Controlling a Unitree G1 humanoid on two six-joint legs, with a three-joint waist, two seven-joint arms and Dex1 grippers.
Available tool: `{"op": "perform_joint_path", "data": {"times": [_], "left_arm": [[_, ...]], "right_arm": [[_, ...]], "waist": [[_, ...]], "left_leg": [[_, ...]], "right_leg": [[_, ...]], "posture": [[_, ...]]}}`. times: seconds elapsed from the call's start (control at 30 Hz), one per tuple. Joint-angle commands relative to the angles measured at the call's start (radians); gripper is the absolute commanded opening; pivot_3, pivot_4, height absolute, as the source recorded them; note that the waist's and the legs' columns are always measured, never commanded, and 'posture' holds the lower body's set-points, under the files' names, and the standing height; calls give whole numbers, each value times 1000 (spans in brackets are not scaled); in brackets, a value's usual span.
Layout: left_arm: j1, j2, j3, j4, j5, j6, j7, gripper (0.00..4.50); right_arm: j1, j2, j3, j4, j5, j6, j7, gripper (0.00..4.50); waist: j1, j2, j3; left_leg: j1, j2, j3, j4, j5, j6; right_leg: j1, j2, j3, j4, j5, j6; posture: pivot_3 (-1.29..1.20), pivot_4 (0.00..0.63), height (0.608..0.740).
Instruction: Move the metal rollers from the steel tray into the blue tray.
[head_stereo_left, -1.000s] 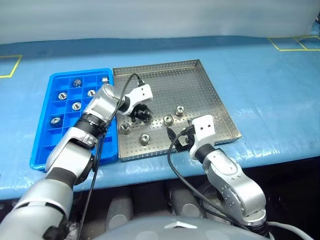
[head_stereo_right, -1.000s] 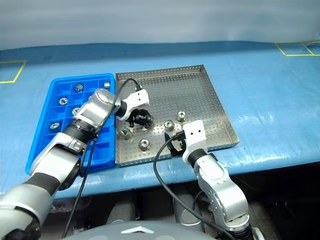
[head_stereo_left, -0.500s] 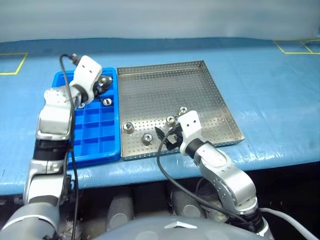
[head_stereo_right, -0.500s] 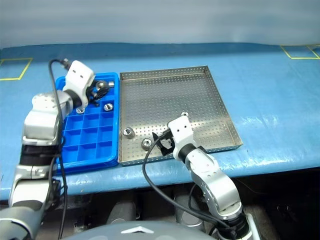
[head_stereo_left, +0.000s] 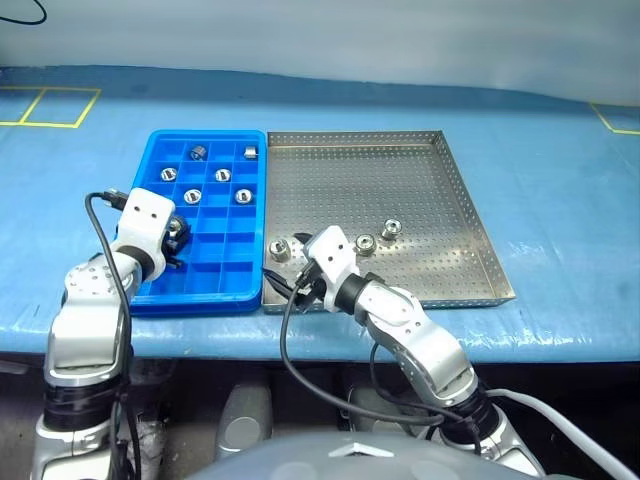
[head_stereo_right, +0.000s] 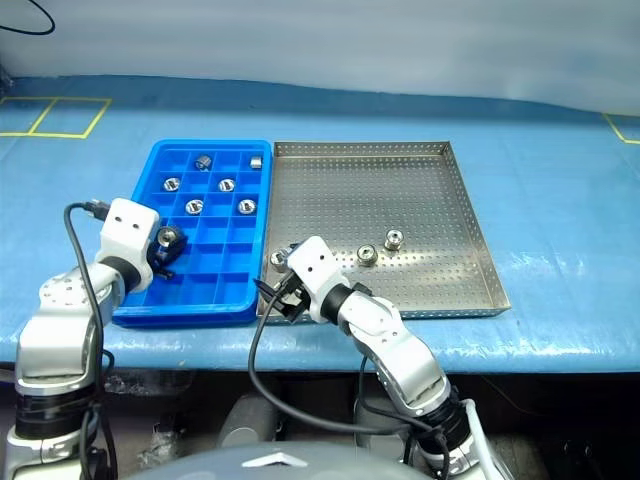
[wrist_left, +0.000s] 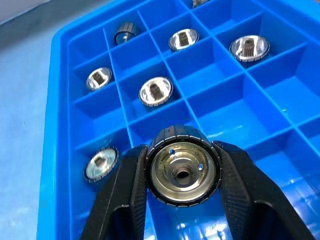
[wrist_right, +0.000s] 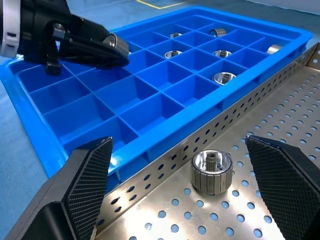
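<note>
The blue tray (head_stereo_left: 156, 300) lies left of the steel tray (head_stereo_left: 440, 190), touching it. Several metal rollers (head_stereo_left: 193, 197) sit in the blue tray's far compartments. My left gripper (wrist_left: 182, 172) is shut on one roller (wrist_left: 182, 170), held just above the near left compartments of the blue tray. Four rollers lie on the steel tray: one (head_stereo_left: 280, 250) at the near left corner, two more (head_stereo_left: 366, 242) toward the middle, and one near the front edge, hidden behind my right gripper. My right gripper (head_stereo_left: 303, 285) stands open at the steel tray's near left corner, with the corner roller (wrist_right: 212, 172) just ahead of its fingers (wrist_right: 85, 185), untouched.
Both trays rest on a blue-covered table (head_stereo_left: 560, 200) close to its front edge. Yellow tape squares (head_stereo_left: 50, 105) mark the far corners. A black cable (head_stereo_left: 285, 340) loops under my right wrist. The far half of the steel tray is bare.
My left gripper carried a roller from the steel tray across to the near left of the blue tray. My right gripper slid left to the steel tray's near left corner. The camera turned as well.
</note>
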Motion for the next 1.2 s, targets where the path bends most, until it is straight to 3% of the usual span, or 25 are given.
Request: {"op": "perform_joint_path", "data": {"times": [0.03, 0.2, 0.47, 0.63, 0.8, 1.0, 1.2], "left_arm": [[10, 0, -10, -39, -5, 10, 24, 1713], [17, 12, -24, -37, -12, 72, 30, 1713], [-39, 12, -20, -81, -75, 113, 0, 4295], [-190, -4, -55, -109, -219, 97, -113, 4295], [-338, 40, -185, 9, -313, -23, -288, 4295], [-488, 129, -410, 289, -281, -228, -529, 4295], [-629, 163, -620, 518, -177, -417, -748, 4295]], "right_arm": [[-5, 7, -6, -21, 2, -23, 10, 4500], [11, 1, -15, -30, -7, -12, 2, 4500], [27, 0, -25, -50, -19, -17, -5, 4500], [31, -5, -67, -94, -26, -24, -24, 4500], [94, -59, -153, -173, -22, -46, -23, 4500], [219, -146, -235, -251, -23, -91, -12, 4500], [290, -155, -258, -283, -18, -76, -33, 4500]], "waist": [[2, 0, 0], [7, 0, 0], [5, 0, 0], [22, 0, 0], [-9, 0, 0], [-46, 1, 0], [-73, 1, 0]], "left_leg": [[0, 0, 0, 0, 0, 0], [0, 0, 0, 0, 0, 0], [1, 0, 1, -2, 0, 0], [-2, -1, 0, 2, 0, -1], [0, -1, 3, 1, 0, 0], [0, 0, 2, -2, 0, 0], [-1, 0, 3, -2, 0, 0]], "right_leg": [[0, 0, 0, 0, 0, 0], [0, 0, 0, 0, 0, 0], [0, 0, 0, 0, 0, -1], [1, -1, 0, -3, 0, -1], [2, -1, 1, -5, 1, 0], [-1, 0, 1, -3, 1, 1], [-1, 1, 2, -3, 0, -1]], "posture": [[152, 150, 740], [137, 150, 740], [105, 150, 740], [58, 150, 740], [11, 150, 740], [-42, 150, 740], [-83, 150, 740]]}}
